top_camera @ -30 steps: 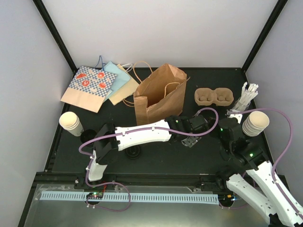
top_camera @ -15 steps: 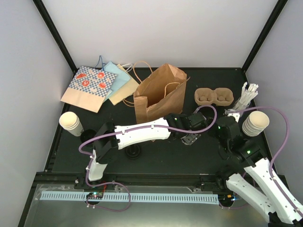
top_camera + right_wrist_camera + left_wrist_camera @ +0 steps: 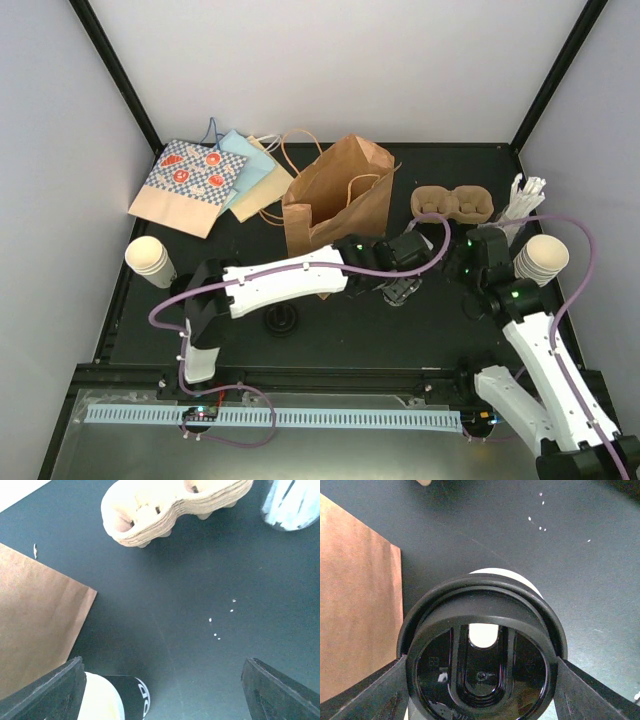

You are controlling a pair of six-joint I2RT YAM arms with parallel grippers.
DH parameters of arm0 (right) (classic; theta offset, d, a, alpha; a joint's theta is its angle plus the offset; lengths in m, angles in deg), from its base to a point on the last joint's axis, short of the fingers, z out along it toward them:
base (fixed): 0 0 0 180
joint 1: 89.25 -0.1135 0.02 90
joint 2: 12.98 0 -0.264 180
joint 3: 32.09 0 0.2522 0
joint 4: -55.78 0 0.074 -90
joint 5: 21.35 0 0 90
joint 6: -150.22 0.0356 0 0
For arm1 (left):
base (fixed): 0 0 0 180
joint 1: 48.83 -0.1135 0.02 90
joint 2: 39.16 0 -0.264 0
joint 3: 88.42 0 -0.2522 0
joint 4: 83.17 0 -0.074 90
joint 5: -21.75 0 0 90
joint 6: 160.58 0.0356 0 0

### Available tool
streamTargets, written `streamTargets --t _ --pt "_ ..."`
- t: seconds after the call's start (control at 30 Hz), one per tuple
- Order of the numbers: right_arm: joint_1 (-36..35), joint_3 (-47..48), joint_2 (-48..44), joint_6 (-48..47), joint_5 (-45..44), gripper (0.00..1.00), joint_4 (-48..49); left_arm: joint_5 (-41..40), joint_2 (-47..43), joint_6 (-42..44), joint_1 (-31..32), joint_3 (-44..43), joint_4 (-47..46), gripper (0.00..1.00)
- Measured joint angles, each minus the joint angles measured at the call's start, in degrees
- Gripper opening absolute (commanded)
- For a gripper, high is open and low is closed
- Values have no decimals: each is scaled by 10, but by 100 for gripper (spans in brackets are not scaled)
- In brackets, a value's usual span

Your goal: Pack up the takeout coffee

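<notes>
My left gripper (image 3: 480,682) is shut on a round black lid (image 3: 480,605), one finger on each side of its rim. The lid hangs right over a cream paper cup (image 3: 522,581), which also shows through the lid's sip hole. In the right wrist view that cup (image 3: 102,702), with a black sleeve, stands just inside the left finger (image 3: 45,695) of my open right gripper (image 3: 162,690); it is not gripped. The tan two-hollow carrier (image 3: 150,520) lies empty beyond it. From above, the left gripper (image 3: 398,288) covers the cup and the right gripper (image 3: 457,264) is close on its right.
An upright brown paper bag (image 3: 335,195) stands left of the carrier (image 3: 452,203). Cup stacks stand at the left (image 3: 150,260) and right (image 3: 540,260). A stack of black lids (image 3: 280,322) lies near the front. Flat bags (image 3: 200,180) lie at the back left, and white straws (image 3: 522,205) at the right.
The right arm has swung down and left, closing in on the cup beside the left gripper. The left arm has pushed slightly farther away with the lid.
</notes>
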State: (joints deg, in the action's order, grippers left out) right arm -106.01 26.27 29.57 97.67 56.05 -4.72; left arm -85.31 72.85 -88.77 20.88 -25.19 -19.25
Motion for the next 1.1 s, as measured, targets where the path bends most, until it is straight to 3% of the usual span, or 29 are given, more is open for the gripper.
streamTargets --t 0.1,0.2,0.27,0.47,0.5,1.1 --pt "31 -5 21 -8 49 86 18 4 -30 -7 0 8 3 67" --pt "59 -17 35 -10 94 76 39 9 -70 -14 0 27 5 67" --pt "80 -29 51 -4 124 62 56 12 -91 -19 0 37 5 67" --pt "110 -71 105 14 186 5 104 20 -130 -30 0 69 5 67" --pt "112 -79 112 14 192 2 111 21 -134 -31 0 76 4 67" --pt "114 -150 300 -14 330 1 261 31 -153 -36 0 106 3 67"
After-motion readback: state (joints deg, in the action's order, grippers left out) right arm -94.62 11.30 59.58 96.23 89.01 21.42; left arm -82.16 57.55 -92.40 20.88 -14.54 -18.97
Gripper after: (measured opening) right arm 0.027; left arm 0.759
